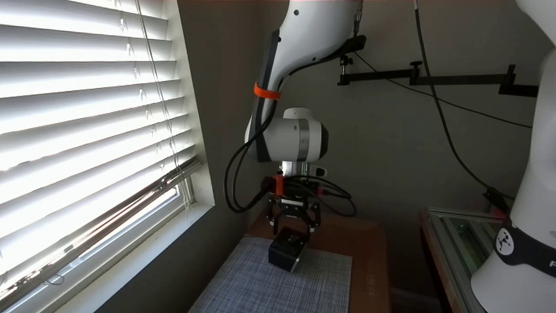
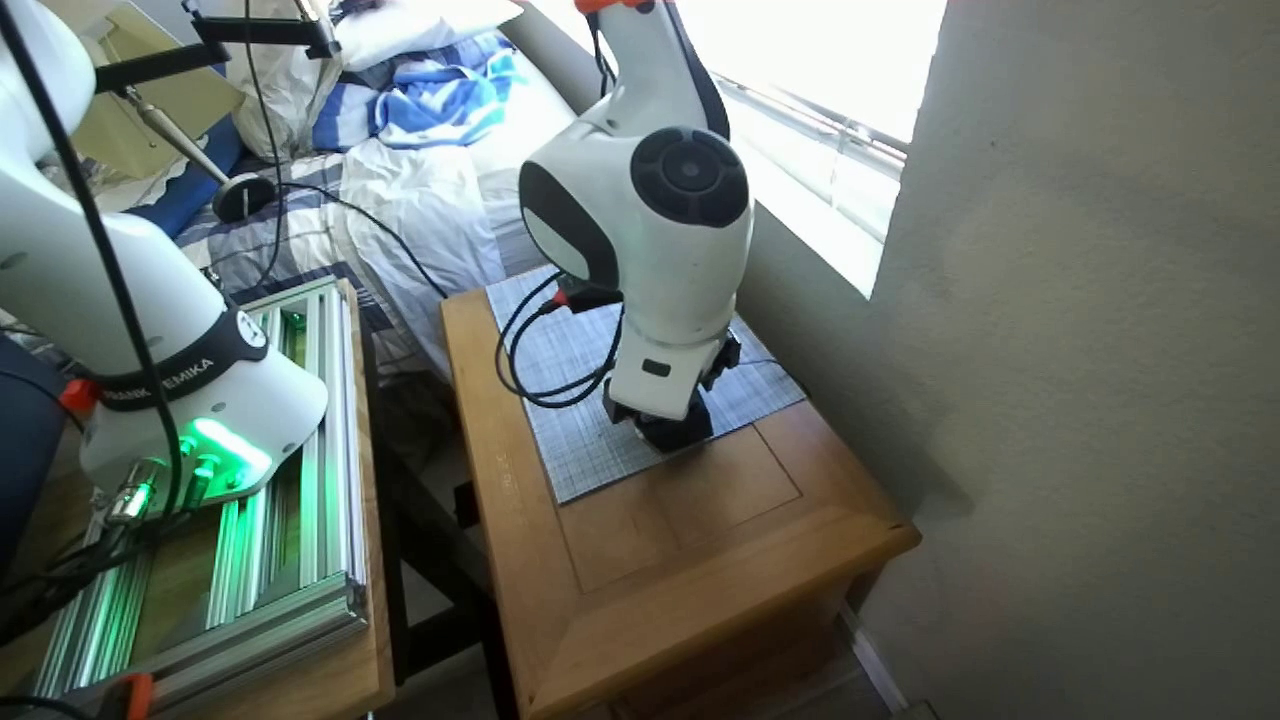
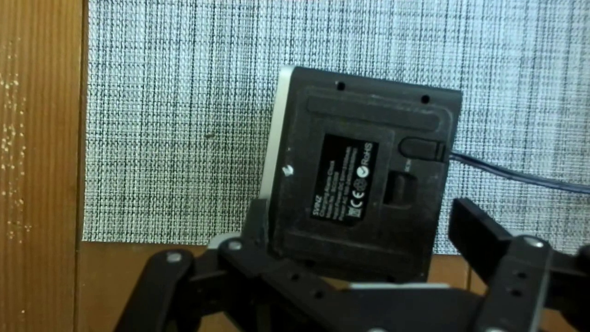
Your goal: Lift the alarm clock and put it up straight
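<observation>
Currently I'm seeing my claw (image 3: pixel 362 214) spread, its fingers (image 3: pixel 479 227) standing either side of the alarm clock (image 3: pixel 364 173), though I'm not able to tell whether one is touching. The clock is lying label side up at the edge of a grey woven mat (image 3: pixel 184 115), a cord (image 3: pixel 516 174) trailing from it. Under that, the worktop (image 2: pixel 680 520) is carrying the mat, and farther off, in an exterior view, a bed (image 2: pixel 440 210) is showing.

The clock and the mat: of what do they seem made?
Clock: probably matt black plastic, judging by its moulded recesses; the silvery edge could be plastic or metal.
Mat: textured weave of crossed pale and dark threads, perhaps vinyl or textile.
</observation>
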{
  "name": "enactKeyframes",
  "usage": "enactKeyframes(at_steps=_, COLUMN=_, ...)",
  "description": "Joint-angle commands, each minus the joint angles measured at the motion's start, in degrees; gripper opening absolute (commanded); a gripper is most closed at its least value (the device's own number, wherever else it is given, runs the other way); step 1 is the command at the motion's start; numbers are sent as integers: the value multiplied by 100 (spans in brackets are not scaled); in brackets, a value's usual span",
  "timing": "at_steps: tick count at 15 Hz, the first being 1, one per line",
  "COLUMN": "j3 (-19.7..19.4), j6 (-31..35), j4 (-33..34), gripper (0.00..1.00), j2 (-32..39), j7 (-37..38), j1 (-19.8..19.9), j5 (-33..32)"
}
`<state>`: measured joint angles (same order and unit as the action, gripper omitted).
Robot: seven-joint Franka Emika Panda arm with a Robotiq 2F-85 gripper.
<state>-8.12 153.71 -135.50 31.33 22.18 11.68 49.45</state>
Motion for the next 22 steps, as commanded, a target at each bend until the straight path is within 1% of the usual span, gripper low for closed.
enactKeyframes(at_steps=1, j3=32, j6=-15, j4=176, gripper=100, j2=186, j7=-7, j1=40, j5=181)
enactKeyframes(at_steps=6, j3=2, j6=-30, j4=194, gripper=100, j2=224, j7=46, j1=9, j5=124)
enactKeyframes(at_steps=7, j3=1, j6=-39, j4=198, gripper=93, j2=229, j7=50, j1=9, j5=119)
enactKeyframes(at_steps=8, j3=0, j6=-45, j4=202, gripper=74, j2=232, j7=51, j1=8, j5=114)
enactKeyframes(at_steps=9, j3=3, j6=-52, j4=206, gripper=70, j2=228, j7=48, j1=10, j5=116)
enactKeyframes(at_steps=10, j3=2, j6=-65, j4=215, gripper=94, j2=210, j7=56, j1=10, j5=114)
enactKeyframes(at_steps=12, j3=5, j6=-76, j4=234, gripper=100, j2=228, j7=48, j1=15, j5=110)
enactKeyframes(at_steps=13, j3=3, j6=-79, j4=251, gripper=100, j2=246, j7=46, j1=15, j5=106)
enactKeyframes(at_steps=14, j3=-2, j6=-84, j4=268, gripper=95, j2=265, j7=48, j1=15, j5=98)
enactKeyframes(at_steps=15, j3=-6, j6=-84, j4=275, gripper=75, j2=278, j7=51, j1=13, j5=92)
enactKeyframes(at_steps=16, j3=-8, j6=-88, j4=284, gripper=68, j2=288, j7=51, j1=14, j5=89)
enactKeyframes(at_steps=17, j3=-13, j6=-94, j4=291, gripper=64, j2=270, j7=55, j1=13, j5=88)
enactKeyframes(at_steps=18, j3=-16, j6=-90, j4=296, gripper=63, j2=268, j7=57, j1=8, j5=84)
enactKeyframes(at_steps=20, j3=-43, j6=-118, j4=295, gripper=63, j2=236, j7=117, j1=-29, j5=40)
enactKeyframes(at_steps=22, j3=-119, j6=-105, j4=234, gripper=63, j2=175, j7=275, j1=-153, j5=-86)
